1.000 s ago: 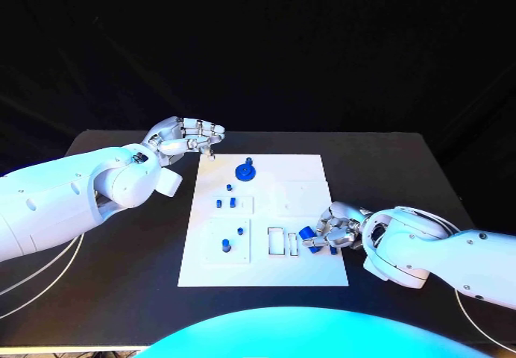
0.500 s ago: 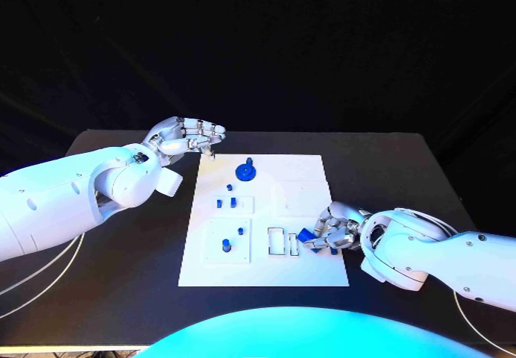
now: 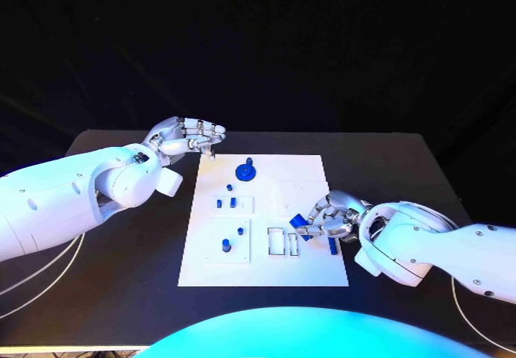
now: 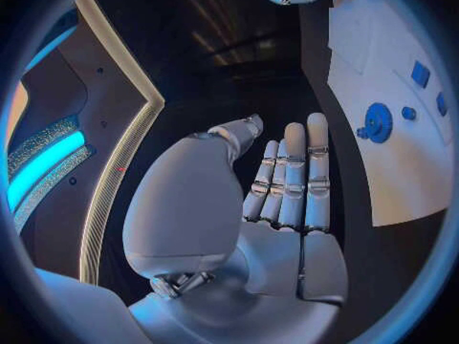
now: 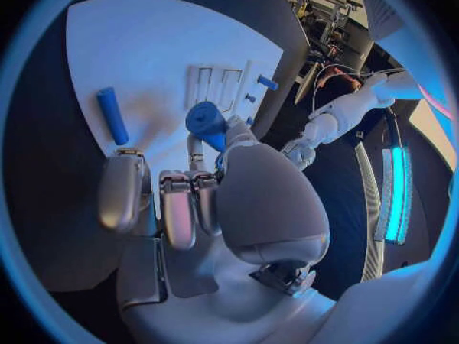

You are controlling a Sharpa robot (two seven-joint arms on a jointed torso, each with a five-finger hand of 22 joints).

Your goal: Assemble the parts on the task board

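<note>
right silver hand (image 3: 331,218) | small blue block part (image 3: 298,221) is being pinched at fingertips, near white task board (image 3: 306,168) right edge | left silver hand (image 3: 187,137) | fingers are being kept curled, nothing held

Your task board (image 3: 312,268) is a white rectangular plate lying flat in the middle of the black table. A round blue disc part with a small knob (image 3: 246,172) stands near its far end. Below it, on the left half, two small blue pegs (image 3: 226,202) stand side by side, and two more (image 3: 227,245) sit nearer you. Two narrow rectangular slots (image 3: 277,242) lie just right of those. A blue block part (image 3: 300,221) is tilted above the board's right side, and a slim blue bar (image 3: 333,247) lies flat close by.
</note>
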